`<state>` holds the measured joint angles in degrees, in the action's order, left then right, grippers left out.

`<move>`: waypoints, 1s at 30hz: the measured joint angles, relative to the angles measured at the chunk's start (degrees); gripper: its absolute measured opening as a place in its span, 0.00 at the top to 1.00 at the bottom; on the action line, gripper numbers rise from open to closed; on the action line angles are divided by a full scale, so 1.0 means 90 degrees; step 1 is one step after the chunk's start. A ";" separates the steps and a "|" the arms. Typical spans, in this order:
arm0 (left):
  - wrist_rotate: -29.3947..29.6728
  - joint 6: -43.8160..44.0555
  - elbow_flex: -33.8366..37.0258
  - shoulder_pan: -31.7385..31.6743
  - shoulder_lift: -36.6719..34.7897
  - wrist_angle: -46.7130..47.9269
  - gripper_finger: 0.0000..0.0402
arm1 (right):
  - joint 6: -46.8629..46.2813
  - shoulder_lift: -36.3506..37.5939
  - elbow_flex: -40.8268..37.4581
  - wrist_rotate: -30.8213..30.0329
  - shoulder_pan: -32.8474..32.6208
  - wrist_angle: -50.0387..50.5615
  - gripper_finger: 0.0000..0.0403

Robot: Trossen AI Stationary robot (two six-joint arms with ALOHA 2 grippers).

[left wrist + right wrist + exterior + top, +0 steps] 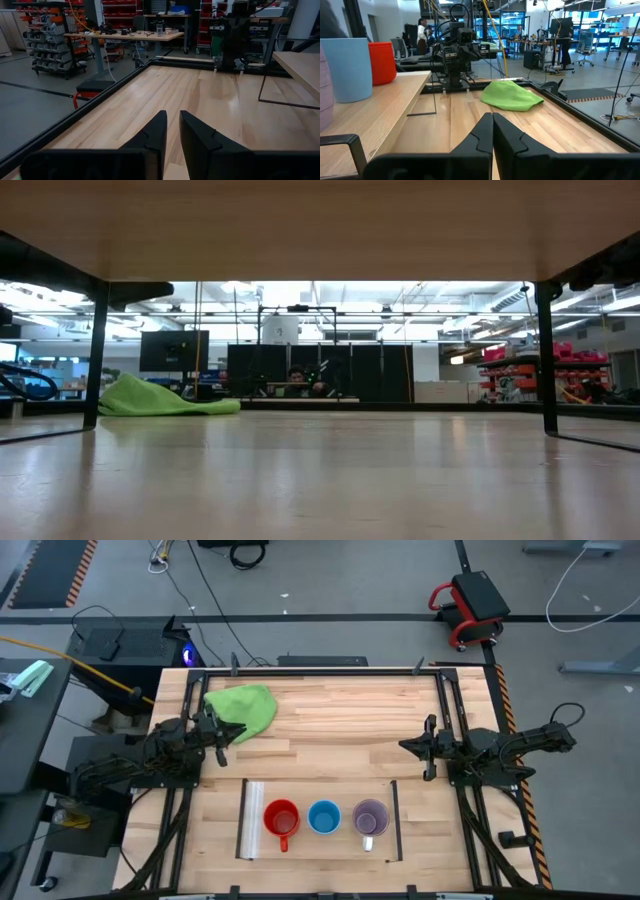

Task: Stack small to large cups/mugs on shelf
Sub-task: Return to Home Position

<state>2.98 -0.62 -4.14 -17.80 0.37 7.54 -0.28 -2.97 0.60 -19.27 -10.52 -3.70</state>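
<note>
Three mugs stand upright on their bases in a row on the light-wood shelf [320, 845] near the table's near edge: red [282, 818], blue [323, 817] and translucent purple [370, 817]. The right wrist view shows the blue mug [350, 70], the red mug [382, 62] and the edge of the purple mug [324, 100] on the raised shelf [380, 112]. My left gripper [225, 730] hovers at the table's left side, empty, its fingers [172, 130] a narrow gap apart. My right gripper [412, 747] is at the right side, shut [492, 127] and empty.
A green cloth [243, 708] lies crumpled at the far left of the table, beside my left gripper; it also shows in the low view [170, 398]. The shelf stands on thin dark legs [547, 350] above the tabletop. Bare wood lies between the two arms [330, 730].
</note>
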 joint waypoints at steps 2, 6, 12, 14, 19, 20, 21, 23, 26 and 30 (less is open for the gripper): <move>-0.0002 0.0000 -0.0002 0.0000 -0.0001 -0.0001 0.86 | 0.0001 0.0001 0.0000 0.0000 0.0002 0.0000 0.98; -0.0002 0.0000 -0.0002 0.0000 0.0001 -0.0003 0.87 | 0.0000 0.0001 0.0000 0.0000 0.0002 0.0002 0.98; -0.0002 0.0000 -0.0005 0.0000 0.0001 -0.0003 0.87 | -0.0002 0.0001 0.0000 0.0000 0.0000 0.0000 0.98; -0.0002 0.0000 -0.0005 0.0000 0.0001 -0.0003 0.86 | 0.0001 0.0001 0.0000 0.0000 0.0002 0.0000 0.98; -0.0002 0.0000 -0.0005 -0.0002 -0.0001 -0.0003 0.85 | 0.0000 0.0001 0.0000 0.0000 0.0000 0.0000 0.98; -0.0002 0.0000 -0.0005 0.0000 -0.0001 -0.0003 0.85 | 0.0000 0.0001 0.0000 0.0000 0.0001 0.0000 0.98; -0.0002 0.0000 -0.0005 0.0000 0.0001 -0.0003 0.86 | 0.0001 0.0001 0.0000 0.0000 0.0002 0.0000 0.98; -0.0002 0.0000 -0.0007 0.0000 0.0001 -0.0003 0.87 | -0.0002 0.0001 0.0000 0.0000 -0.0001 0.0001 0.98; -0.0002 0.0000 -0.0007 -0.0001 -0.0001 -0.0003 0.87 | -0.0002 0.0001 0.0000 0.0000 0.0002 0.0000 0.98; -0.0002 0.0000 -0.0010 -0.0002 0.0001 -0.0005 0.86 | 0.0000 0.0000 0.0000 0.0000 0.0001 0.0000 0.98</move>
<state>2.96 -0.62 -4.23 -17.82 0.38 7.49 -0.28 -2.97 0.60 -19.27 -10.51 -3.70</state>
